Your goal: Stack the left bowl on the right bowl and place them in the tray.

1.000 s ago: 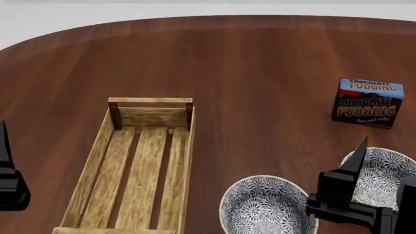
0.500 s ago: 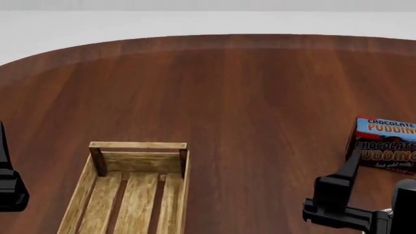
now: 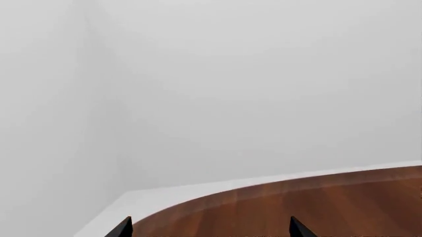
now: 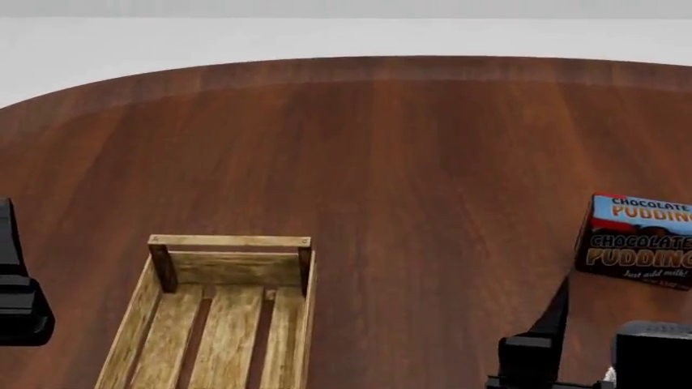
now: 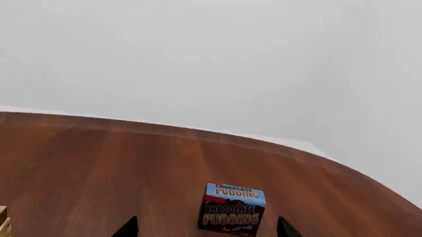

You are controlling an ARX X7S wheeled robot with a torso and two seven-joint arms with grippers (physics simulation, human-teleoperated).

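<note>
The left bowl is out of view, and only a sliver of the right bowl shows at the lower right of the head view. The light-wood tray [image 4: 229, 243] lies at the lower left of the head view, with its far end bar and slatted bottom showing and its near part cut off. A corner of it shows in the right wrist view [image 5: 3, 221]. My left gripper [image 3: 209, 230] is open and empty, pointing toward the table's far edge; its black body shows at the head view's left edge [image 4: 11, 275]. My right gripper [image 5: 205, 229] is open and empty, low at the head view's right [image 4: 553, 316], pointing toward the pudding box.
A chocolate pudding box [image 4: 638, 241] stands at the right of the dark wood table [image 4: 378, 146]; it also shows in the right wrist view [image 5: 232, 207]. The table's curved far edge meets a pale floor and wall.
The head view has tilted up since one second ago, so the left bowl has dropped out of the bottom and the right bowl almost has. Since half a second ago my right gripper has sunk lower in the view.
</note>
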